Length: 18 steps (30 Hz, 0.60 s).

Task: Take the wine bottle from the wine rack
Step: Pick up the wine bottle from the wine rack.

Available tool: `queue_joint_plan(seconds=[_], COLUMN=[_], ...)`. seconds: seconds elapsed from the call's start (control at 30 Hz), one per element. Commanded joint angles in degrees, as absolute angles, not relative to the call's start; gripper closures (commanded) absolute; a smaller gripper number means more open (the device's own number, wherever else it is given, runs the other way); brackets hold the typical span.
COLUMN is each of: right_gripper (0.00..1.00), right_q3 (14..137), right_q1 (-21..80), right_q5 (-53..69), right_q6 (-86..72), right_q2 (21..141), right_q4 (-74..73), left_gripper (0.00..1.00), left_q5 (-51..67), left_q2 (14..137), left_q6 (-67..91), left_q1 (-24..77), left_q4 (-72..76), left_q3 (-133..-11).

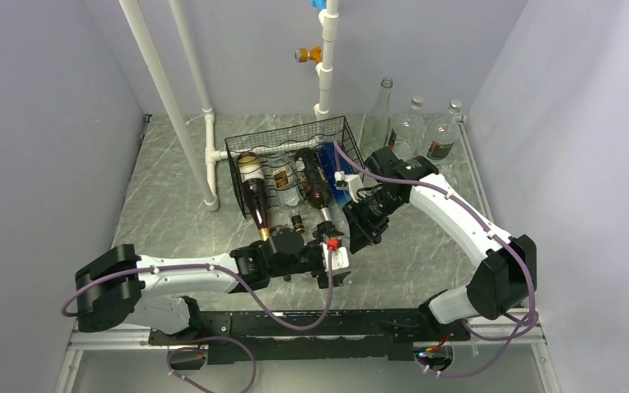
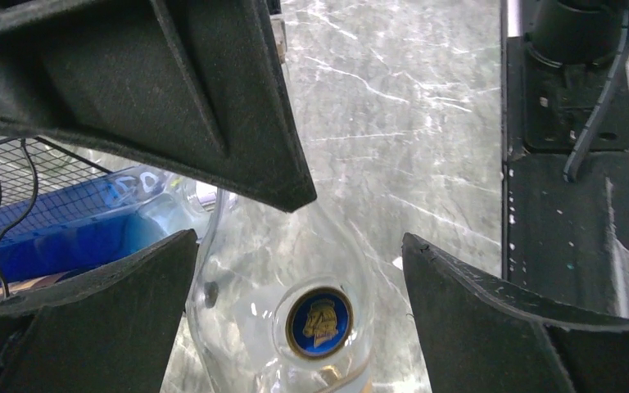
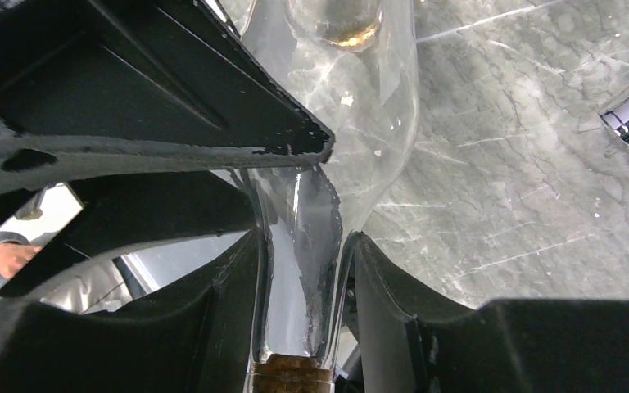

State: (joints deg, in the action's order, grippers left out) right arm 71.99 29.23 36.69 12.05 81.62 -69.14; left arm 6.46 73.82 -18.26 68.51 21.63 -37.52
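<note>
The right tool (image 3: 305,241) is pinching the slim neck of the clear glass wine bottle with a round blue-and-gold emblem (image 2: 319,321). Its 2 black fingers (image 3: 213,327) are pressing the glass from either side, next to the brownish cap band. The bottle is held up in the air, off the rack, with its neck toward the right tool. Its shoulder is hanging over the grey marbled tabletop (image 1: 172,214), at the front of the black wire-mesh wine rack (image 1: 291,141). The left tool (image 2: 299,241) is standing spread, with 1 finger on each side of the bottle's shoulder and apart from the glass. Inside the rack, a blue-tinted bottle (image 2: 57,237) is lying. Further left, a dark brown bottle with a white label (image 1: 255,201) is poking its neck out the front.
</note>
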Motion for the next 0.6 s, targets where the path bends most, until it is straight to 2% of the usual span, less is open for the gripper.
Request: queue_joint_plan(seconds=[0.0, 0.27, 0.4, 0.57], right_gripper=[1.00, 1.00, 1.00, 0.92], right_q3=[75.7, 77.6, 78.7, 78.9], right_q1=[30.0, 32.2, 33.2, 33.6], right_q5=[40.4, 40.6, 41.4, 41.6], right_q6=[13.4, 14.9, 15.0, 15.4], right_q2=[80.8, 80.6, 81.0, 81.2], right_q4=[-70.1, -71.9, -72.1, -72.2], left_gripper=[0.01, 0.01, 0.09, 0.18], left_q5=[0.3, -8.2, -10.9, -13.8], left_q2=[77.9, 79.8, 80.9, 81.5], left_q6=[-16.7, -10.8, -9.3, -8.0], left_q1=[70.8, 71.8, 71.9, 72.0], left_q4=[26.5, 29.6, 29.0, 29.0], left_q3=[-37.9, -37.4, -38.1, -38.3])
